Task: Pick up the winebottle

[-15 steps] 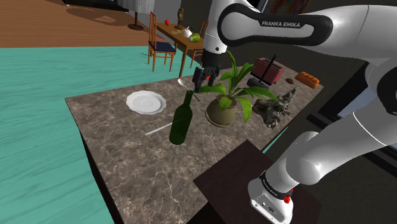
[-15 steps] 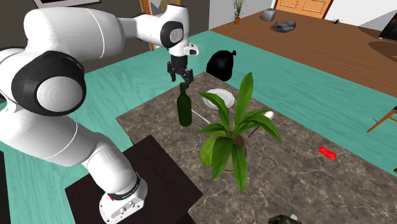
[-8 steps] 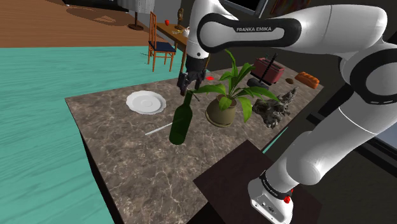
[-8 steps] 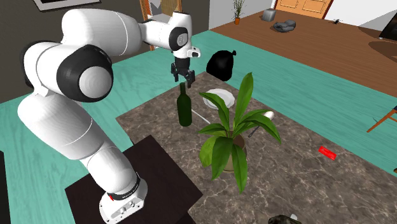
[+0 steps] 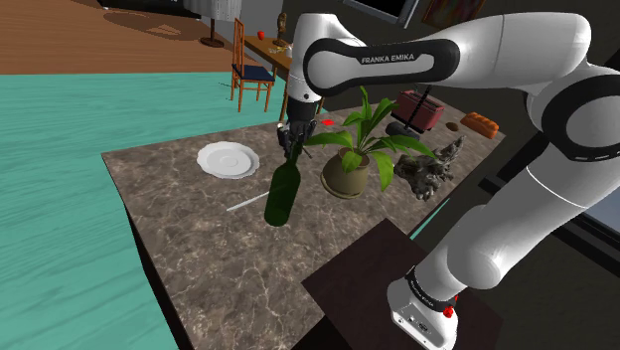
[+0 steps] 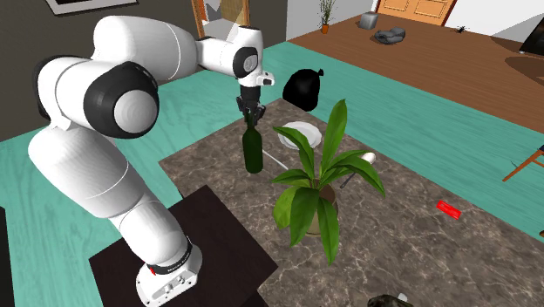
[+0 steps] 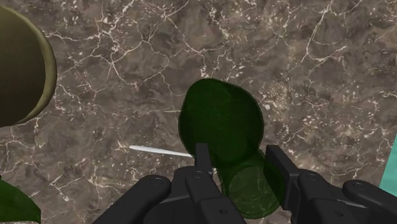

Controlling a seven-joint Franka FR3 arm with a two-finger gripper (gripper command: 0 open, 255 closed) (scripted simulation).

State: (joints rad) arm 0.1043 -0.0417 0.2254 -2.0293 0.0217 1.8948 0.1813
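Note:
A dark green wine bottle (image 5: 282,194) stands upright on the brown marble table (image 5: 189,249), between a white plate and a potted plant. My black gripper (image 5: 291,142) hangs straight down over the bottle's top, shut on its neck. From the second exterior view, the gripper (image 6: 252,118) sits right on the neck of the bottle (image 6: 253,150). Seen from the wrist, the two fingers (image 7: 203,158) clasp the neck from both sides, and the bottle's wider body (image 7: 219,121) stands on the marble below.
A potted plant (image 5: 350,159) with long green leaves stands close beside the bottle. A white plate (image 5: 228,159) lies on its other side. A thin white stick (image 5: 245,204) lies near the bottle's base. A rough grey lump (image 5: 429,169) and a dark red box (image 5: 420,107) sit further back.
The gripper moved across and down onto the bottle's neck, and its fingers went from open to shut around it. The bottle has not moved.

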